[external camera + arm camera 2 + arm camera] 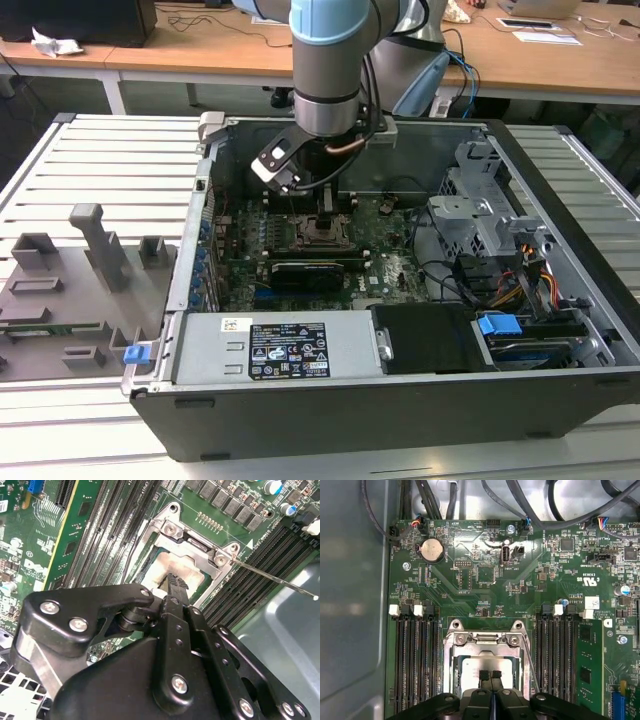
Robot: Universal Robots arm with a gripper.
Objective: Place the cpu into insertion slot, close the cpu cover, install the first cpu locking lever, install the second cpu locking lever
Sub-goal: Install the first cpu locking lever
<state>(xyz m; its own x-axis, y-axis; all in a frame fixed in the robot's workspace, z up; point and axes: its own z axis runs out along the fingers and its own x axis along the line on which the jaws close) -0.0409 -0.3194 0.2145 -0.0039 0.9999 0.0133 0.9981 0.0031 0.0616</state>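
Clearly the work sits at the socket: in both wrist views the cpu (475,666) lies flat in the insertion slot (322,236) on the green board (470,595), and the cpu cover (451,667) appears to be down around it, the chip's pale face showing through the square opening; the fingers (483,675) are drawn together with nothing seen between them, their tips on or just above the chip's face near one edge of the opening; whether they touch it I cannot tell; one thin locking lever (272,579) stands out free past the socket corner, over the memory slots (415,660), so I judge the cover is not yet clamped; that is the main hazard: with nothing latched, the cover could lift or sit askew, and an off-centre push from the tips could rock the chip on the contacts beneath and bend them; the loose lever could also snag a finger or spring sideways and scrape the board; the close walls of the computer case (560,200) leave the arm little room for error.
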